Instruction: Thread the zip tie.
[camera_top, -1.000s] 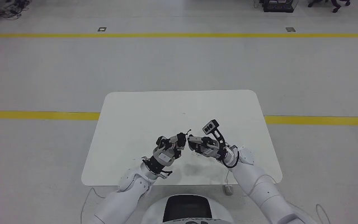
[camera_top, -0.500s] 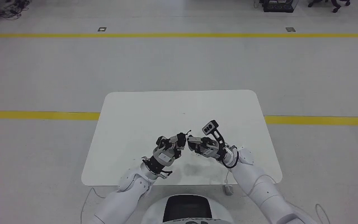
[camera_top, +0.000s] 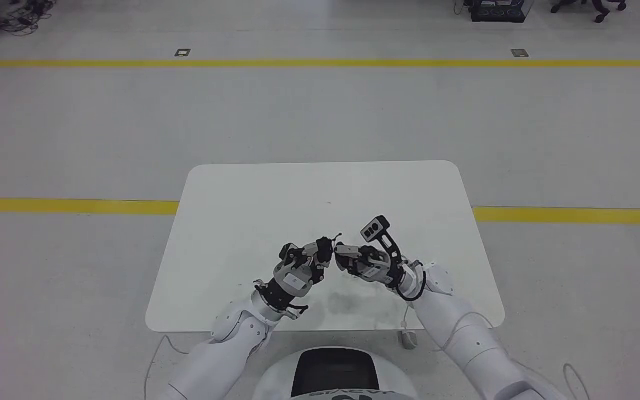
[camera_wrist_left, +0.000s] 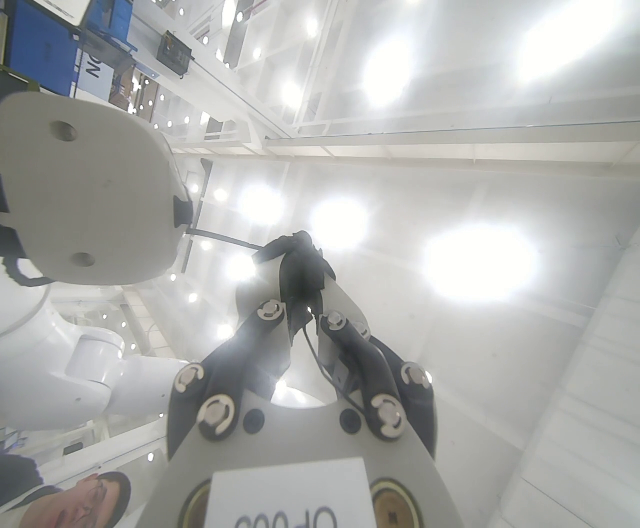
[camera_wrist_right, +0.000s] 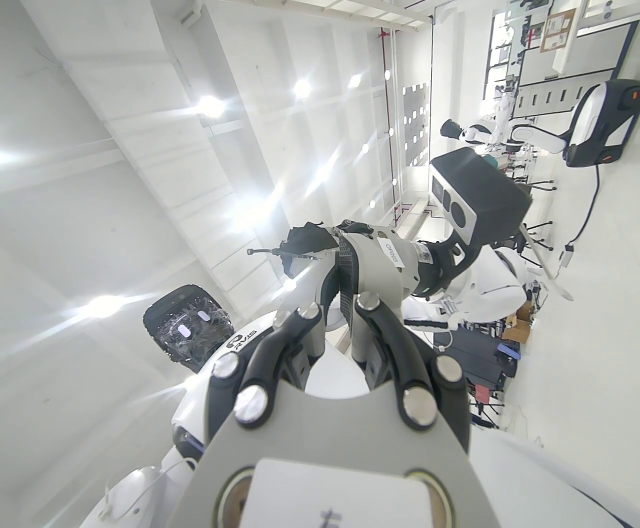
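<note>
White tabletop (camera_top: 250, 200) below, both arms meeting tip to tip above it. Left gripper (camera_wrist_left: 300, 280) is pinched on the thin black plastic zip tie (camera_wrist_left: 220, 239). Right gripper (camera_top: 343, 254), can't tell. I'd hold the strap end straight, line it up with the slot, and feed it slowly.

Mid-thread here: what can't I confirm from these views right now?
Whether the zip tie tip has entered its head: too small in the top view; the shut left gripper covers it in the left wrist view.
Whether the right gripper holds the zip tie: the left gripper's body blocks it in the right wrist view.
</note>
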